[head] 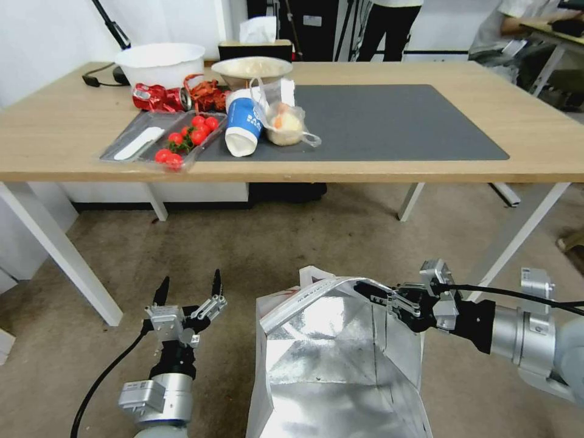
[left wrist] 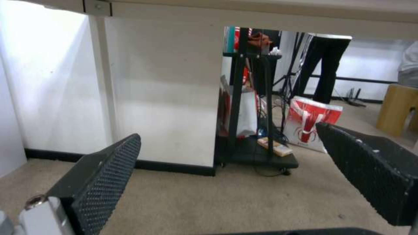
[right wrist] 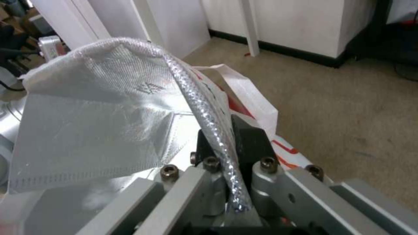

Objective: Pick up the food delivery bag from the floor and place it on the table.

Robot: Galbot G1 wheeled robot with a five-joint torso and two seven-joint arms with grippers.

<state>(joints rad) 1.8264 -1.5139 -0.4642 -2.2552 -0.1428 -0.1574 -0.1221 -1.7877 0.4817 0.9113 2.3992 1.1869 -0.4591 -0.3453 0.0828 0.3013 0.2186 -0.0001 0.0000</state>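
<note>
The food delivery bag (head: 331,359) stands open in front of me, its crinkled silver foil lining facing up and a white strap handle (head: 311,277) at its far rim. My right gripper (head: 372,292) is shut on the bag's right-hand rim; in the right wrist view the foil edge (right wrist: 209,114) runs between its closed jaws. My left gripper (head: 190,289) hovers open over the floor (head: 255,249), left of the bag and apart from it, its ribbed pads (left wrist: 109,176) spread wide. The table (head: 541,131) with its dark grey mat (head: 395,121) stands just beyond.
The table's left half holds a tray of tomatoes (head: 164,140), a white bowl (head: 160,62), a blue-and-white cup (head: 243,121) and a small clear plastic bag with food (head: 285,125). White table legs (head: 58,249) stand on both sides. A red-and-white bag (left wrist: 311,122) sits beyond a black rack.
</note>
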